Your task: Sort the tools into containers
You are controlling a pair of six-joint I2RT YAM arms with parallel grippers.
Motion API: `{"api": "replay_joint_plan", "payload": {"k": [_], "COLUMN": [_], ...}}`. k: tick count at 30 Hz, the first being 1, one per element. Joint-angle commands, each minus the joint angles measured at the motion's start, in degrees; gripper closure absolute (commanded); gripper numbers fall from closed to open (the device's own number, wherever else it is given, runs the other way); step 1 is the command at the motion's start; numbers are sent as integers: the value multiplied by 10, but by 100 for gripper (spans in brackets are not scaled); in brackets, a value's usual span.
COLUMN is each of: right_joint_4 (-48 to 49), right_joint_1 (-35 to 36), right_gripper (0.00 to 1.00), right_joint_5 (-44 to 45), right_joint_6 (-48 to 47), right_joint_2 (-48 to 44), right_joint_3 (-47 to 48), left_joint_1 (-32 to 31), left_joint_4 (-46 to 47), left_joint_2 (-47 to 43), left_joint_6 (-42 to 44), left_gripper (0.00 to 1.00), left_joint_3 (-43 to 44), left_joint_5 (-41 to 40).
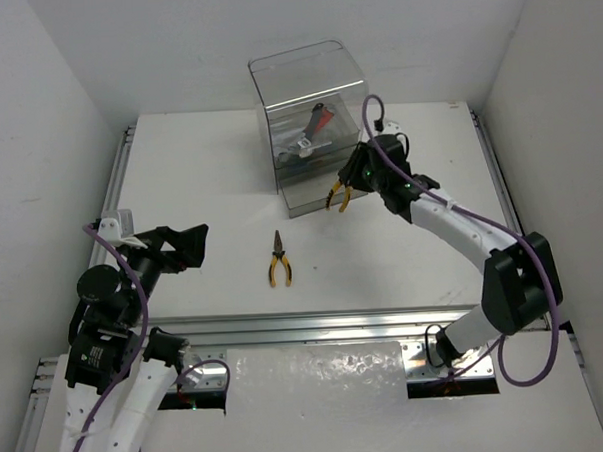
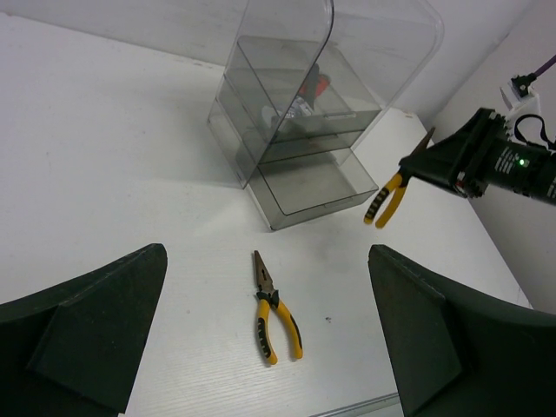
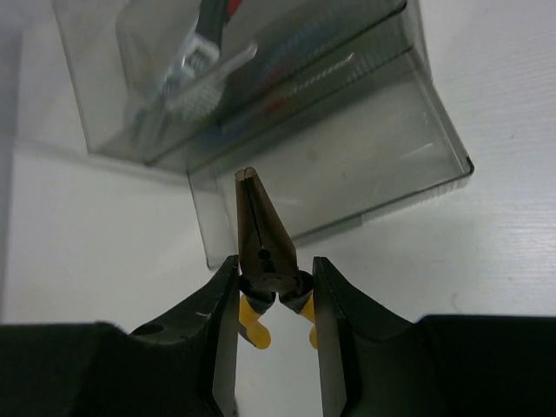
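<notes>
From the top external view, the right gripper (image 1: 352, 184) is reaching to the front right corner of the smoky tray unit (image 1: 311, 95), which is standing at the far middle of the table (image 1: 199, 170). Its fingers are closing on the gripped pliers (image 1: 338, 196), whose yellow handles are hanging below them. The loose pliers (image 1: 278, 259) are lying on the table, well in front of the unit, nose pointing away from the arms. The left gripper (image 1: 187, 246) is hovering at the near left with its fingers spread wide and holding nothing. An adjustable wrench (image 1: 317, 120) with a red handle is resting in an upper tray.

In the left wrist view, the two black fingers (image 2: 95, 330) are framing the loose pliers from either side, far apart. Beyond them, the gripped pliers are hanging in the air just right of the lowest tray and not touching it.

In the right wrist view, the fingers (image 3: 221, 313) are pinching the gripped pliers at the joint, the dark nose pointing up toward the lowest tray's front wall. The wrench's silver head is showing through the upper tray.
</notes>
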Motion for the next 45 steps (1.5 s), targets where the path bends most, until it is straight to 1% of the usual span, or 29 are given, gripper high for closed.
{"api": "replay_joint_plan", "payload": {"k": [1,3,5,7,11,13,15,17,18,19,20,22,24,26,27,28,29,30,31,32,33,34,35,36,37,39,41,42,45], "right_joint_4": [76,106,120,108,105,116,123,114,108,108,115,131,122,84,50,16,-27,-117,-156,-188,-239,-256,-271,-289,-292,-307,-315,-316,-325], "right_joint_1": [-29,-46,-55,-56,-59,-59,-58,-55,-54,-52,-48,-41,-30,-14,-7,19,37,56,96,115,131,163,179,193,218,244,251,253,256], "right_gripper": [100,100,100,100,100,92,90,74,64,45,38,27,25,23,24,24,24,23,22,20,9,7,3,1,1,1,3,8,18], "right_joint_5": [-9,-26,-39,-38,-50,-62,-77,-81,-86,-84,-83,-71,-72,-71,-75,-68,-51,-27,10,29,46,57,89,102,110,112,101,95,89], "right_joint_6": [141,193,216,231,266,281,280,278,274,273,268,253,217,185,140,112,80,20,-6,-26,-50,-61,-66,-73,-79,-77,-68,-66,-58], "right_joint_2": [35,70,98,142,203,218,237,242,239,232,223,189,169,171,180,188,198,226,239,251,268,275,280,283,291,305,333,343,386], "right_joint_3": [42,56,72,131,166,171,179,184,175,166,154,113,108,150,165,189,252,281,308,341,349,354,356,354,351,353,361,365,389], "left_joint_1": [-6,-6,-6,-7,-7,-7,-7,-8,-8,-7,-7,-8,-7,-7,-8,-8,-7,-7,-7,-7,-7,-6,-6,-7,-7,-6,-7,-6,-6], "left_joint_4": [22,22,22,22,23,23,23,24,24,24,24,25,25,24,23,23,23,23,22,22,21,21,20,20,19,19,18,19,18], "left_joint_2": [-7,-6,-5,-6,-4,-4,-4,-2,-2,-3,-2,-3,-1,1,1,0,-1,-4,-5,-6,-8,-9,-9,-11,-12,-15,-18,-19,-21], "left_joint_6": [-3,-3,-3,-3,-2,-1,-1,-1,0,0,0,0,0,0,0,-1,-1,-2,-2,-2,-3,-3,-4,-4,-4,-4,-5,-5,-5], "left_gripper": [0,0,0,0,0,0,0,0,0,0,0,0,0,0,0,0,0,0,0,0,0,0,0,0,0,0,0,0,0], "left_joint_3": [0,0,1,0,1,1,0,0,0,0,0,0,0,0,0,1,1,0,1,0,1,1,1,1,1,2,2,1,1], "left_joint_5": [-4,-4,-3,-2,0,2,3,5,5,5,5,5,5,4,3,2,1,-2,-4,-6,-8,-8,-8,-8,-8,-8,-22,-22,-22]}}
